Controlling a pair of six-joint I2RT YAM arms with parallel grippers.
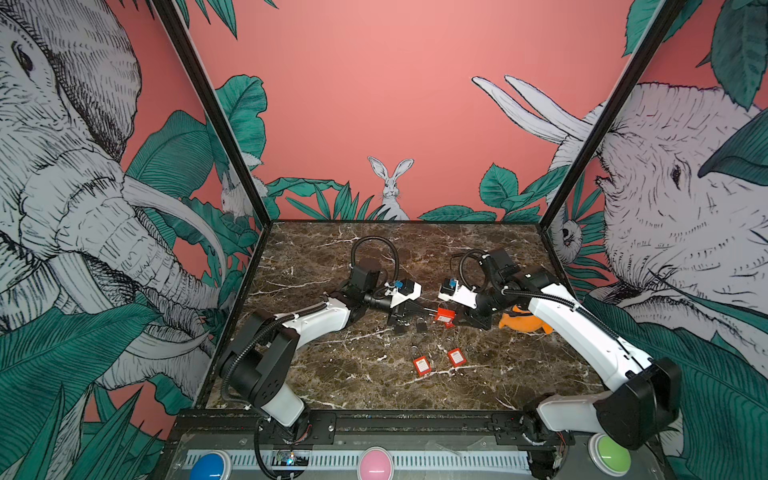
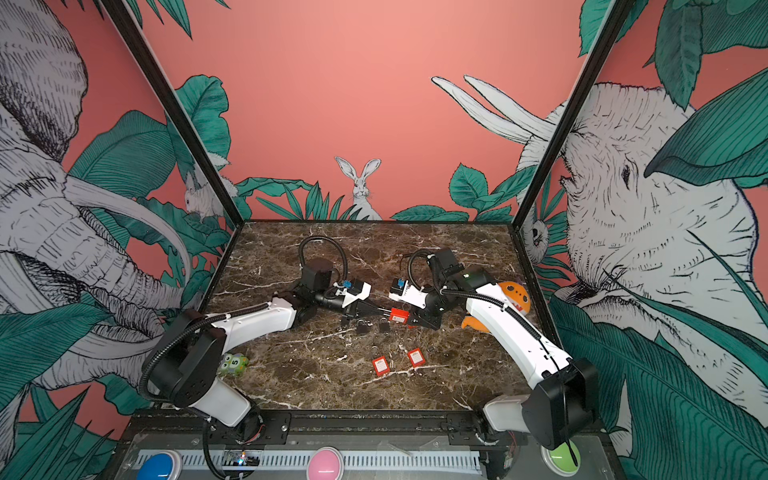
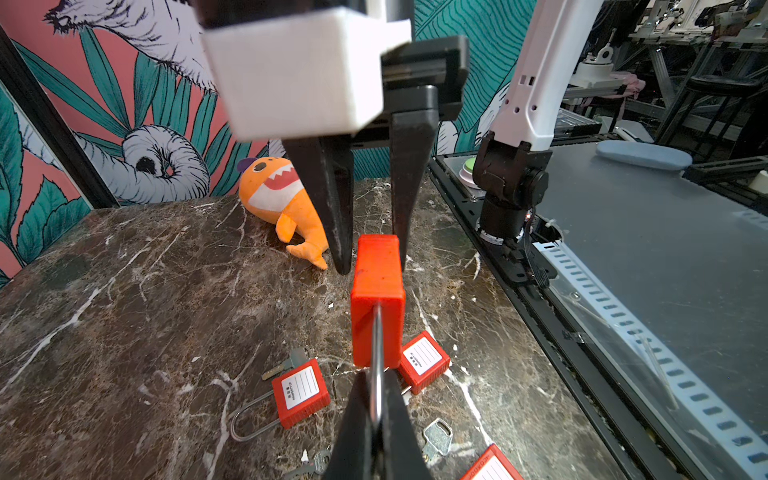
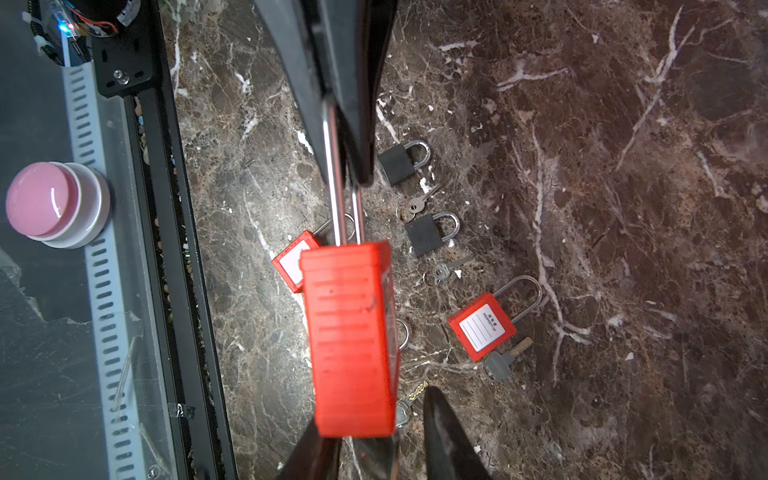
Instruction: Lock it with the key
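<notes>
— Left end effector (image 3: 377,388)?
— Pinched shut on the steel shackle (image 3: 376,332) of the red padlock (image 4: 351,340), carrying it off the marble surface (image 1: 332,374), about midway across, body pointing at the other arm.
— Right end effector (image 3: 372,268)?
— Part-way spread, astride the bottom end of that red body without clamping it. One finger (image 4: 449,436) standing clear, with a visible gap to the plastic.
— Key?
— Hard to call. Something silvery between those fingers, right under the lock's base; possibly a key, too blurred to name.
— Rest of the surface?
— Spare red padlocks (image 1: 422,366) lying flat nearer the front edge. Two small black padlocks (image 4: 397,160) near each other, just to the left of the held lock, loose keys (image 4: 505,361) scattered among them all. Orange shark plush (image 3: 278,199) on its side over by the right-hand wall.
</notes>
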